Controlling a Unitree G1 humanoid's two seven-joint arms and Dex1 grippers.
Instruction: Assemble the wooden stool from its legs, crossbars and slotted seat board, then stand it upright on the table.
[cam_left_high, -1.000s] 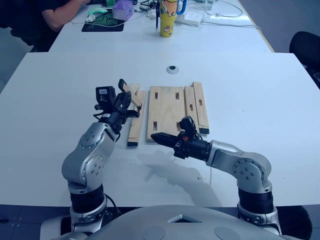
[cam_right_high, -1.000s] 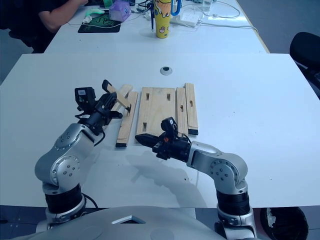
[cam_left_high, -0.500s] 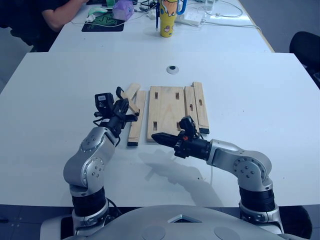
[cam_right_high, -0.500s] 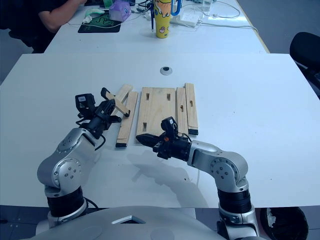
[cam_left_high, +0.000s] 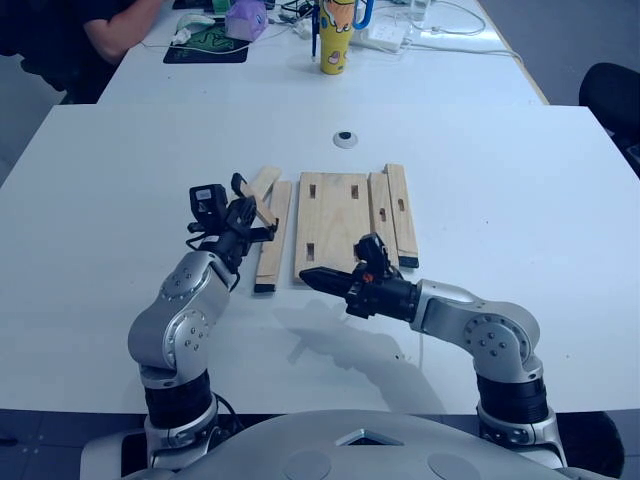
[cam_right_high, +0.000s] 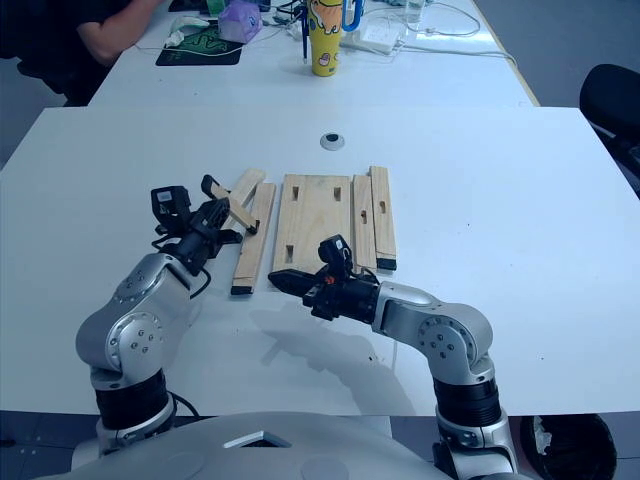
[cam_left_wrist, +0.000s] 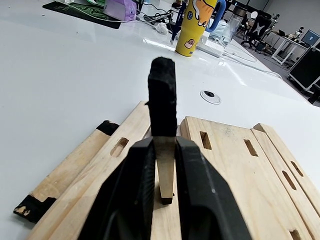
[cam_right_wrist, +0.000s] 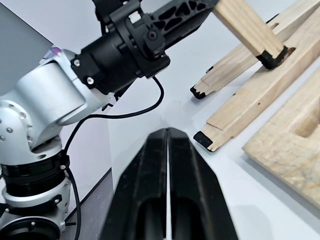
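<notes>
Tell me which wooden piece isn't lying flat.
The short stick clamped in the left gripper: it tilts, one end on a long piece; the others lie flat.

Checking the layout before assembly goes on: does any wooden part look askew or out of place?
Yes. The crossbar in the left gripper stands tilted, its black-tipped lower end resting on the leg that lies flat just left of the seat board. A shorter piece beside that leg lies angled away from it.
</notes>
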